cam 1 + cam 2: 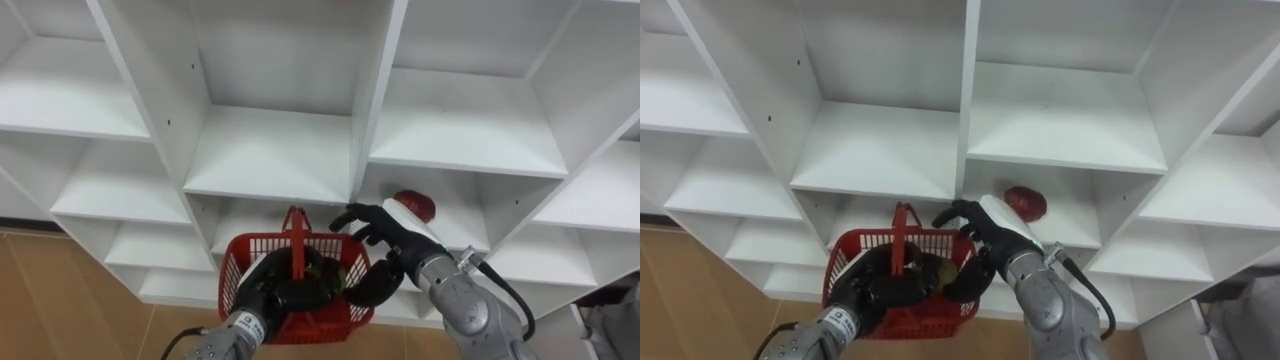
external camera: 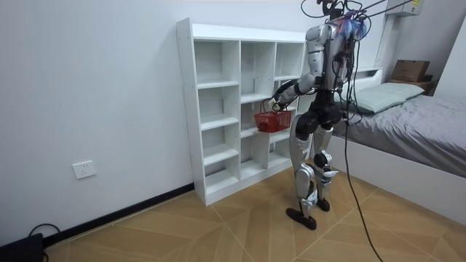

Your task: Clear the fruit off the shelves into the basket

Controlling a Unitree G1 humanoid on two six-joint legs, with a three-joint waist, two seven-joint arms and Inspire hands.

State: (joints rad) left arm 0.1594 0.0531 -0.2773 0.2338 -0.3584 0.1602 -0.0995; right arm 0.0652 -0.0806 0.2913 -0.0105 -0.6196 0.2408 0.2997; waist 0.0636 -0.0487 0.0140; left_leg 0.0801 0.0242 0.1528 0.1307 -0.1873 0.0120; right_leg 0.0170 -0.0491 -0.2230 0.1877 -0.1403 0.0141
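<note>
We're facing the white closet [image 1: 270, 150]. L hand [image 1: 272, 298] is clenched round the handle of the red basket [image 1: 236, 268], held up before the middle shelves. R hand [image 1: 392, 245] hovers at the basket's right rim, fingers spread & loose, gripping nothing. A yellow-green fruit [image 1: 338, 274] sits in the basket by the R thumb. A red fruit [image 1: 416, 207] lies on the shelf just behind the R hand.

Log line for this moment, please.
stance: at white cubby shelf | left robot hand: holds red plastic basket | right robot hand: open over basket | red round fruit: on shelf
</note>
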